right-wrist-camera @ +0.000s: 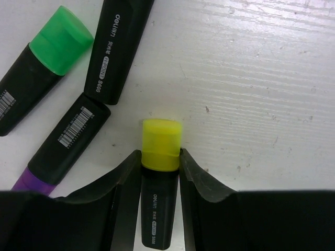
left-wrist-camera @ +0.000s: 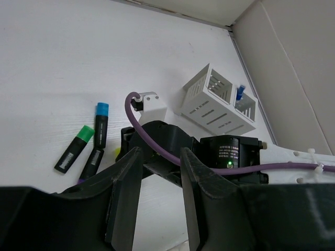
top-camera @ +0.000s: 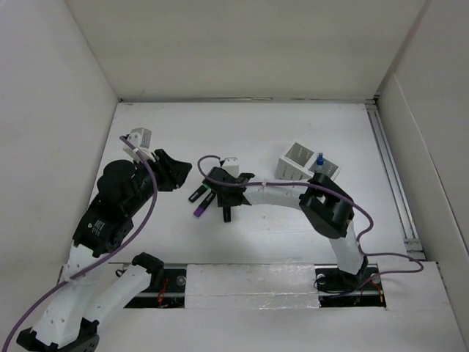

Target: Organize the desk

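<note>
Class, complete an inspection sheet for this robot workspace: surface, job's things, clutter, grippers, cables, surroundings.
Surface: white desk, matte.
Job's things: yellow highlighter, green highlighter, purple highlighter, blue highlighter lying close together; white holder box to their right, blue-tipped item inside.
Clutter: nothing seen.
Grippers: left gripper open, empty; right gripper shut on the yellow highlighter.
Cables: purple cable along both arms.
Surroundings: white walls; metal rail at right.

Bright, diffuse overhead light is washing the large flat matte white tabletop [top-camera: 242,132]; shadows are falling faint and soft; the right wrist view is rendering its grain sharply.
</note>
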